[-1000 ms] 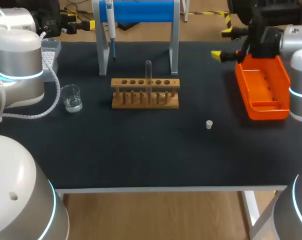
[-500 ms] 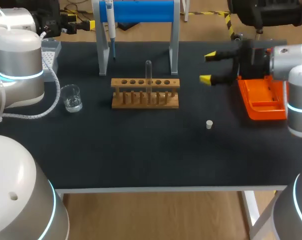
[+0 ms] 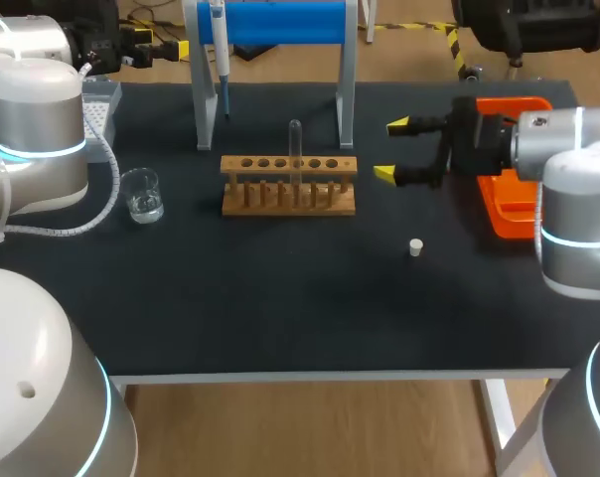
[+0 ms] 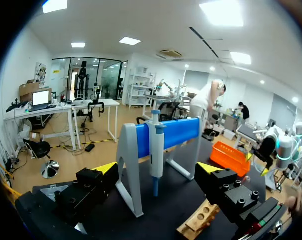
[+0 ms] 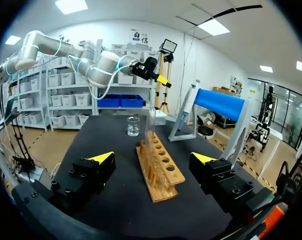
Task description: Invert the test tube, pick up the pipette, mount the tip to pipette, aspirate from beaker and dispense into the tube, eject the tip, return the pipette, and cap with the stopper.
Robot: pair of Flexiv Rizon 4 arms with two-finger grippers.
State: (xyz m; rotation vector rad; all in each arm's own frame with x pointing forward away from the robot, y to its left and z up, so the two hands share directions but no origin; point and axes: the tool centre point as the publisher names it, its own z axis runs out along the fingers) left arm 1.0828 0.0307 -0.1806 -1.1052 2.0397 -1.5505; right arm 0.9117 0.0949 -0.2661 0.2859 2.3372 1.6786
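Every step looks yet to do: test tube [image 3: 295, 144] in the wooden rack [image 3: 288, 186], pipette [image 3: 219, 40] on its stand [image 3: 280, 22], stopper [image 3: 415, 246] lying loose, right gripper [image 3: 391, 149] and left gripper [image 4: 157, 167] both spread apart, empty.

- No legible text, number, label or sign was found on the pipette [image 3: 219, 40], wooden rack [image 3: 250, 204] or orange bin [image 3: 509, 214].
- Any print was too small to read.

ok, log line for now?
right gripper open, facing wooden rack; test tube in rack; pipette on stand; stopper on table; left gripper open
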